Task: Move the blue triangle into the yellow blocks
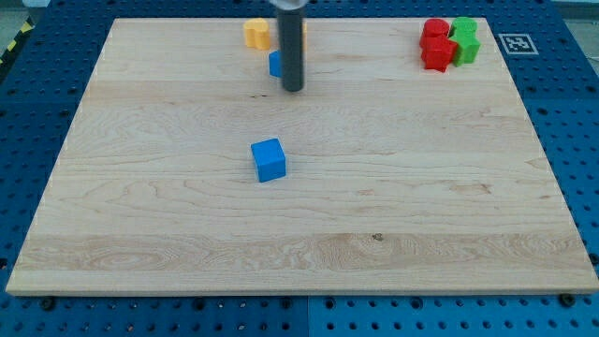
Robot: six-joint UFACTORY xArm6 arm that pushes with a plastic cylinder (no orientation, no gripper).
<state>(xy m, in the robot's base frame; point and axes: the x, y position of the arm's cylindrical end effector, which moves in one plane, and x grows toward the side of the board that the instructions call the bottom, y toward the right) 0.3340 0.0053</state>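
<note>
Standing on the wooden board [168, 253], the rod's tip [293, 90] has no jaws to clench. A blue block [274, 64], mostly hidden, touches the rod's left side; the yellow block [256, 34] lies just beyond. A blue cube [269, 160] sits below the tip, and red blocks [435, 45] and green blocks [465, 41] far right.

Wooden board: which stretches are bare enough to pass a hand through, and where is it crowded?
Bare: the wooden board's whole bottom half below the blue cube, plus its left and right sides. Crowded: top edge, where my tip sits against the partly hidden blue block beside the yellow blocks, and the top-right red and green blocks.
</note>
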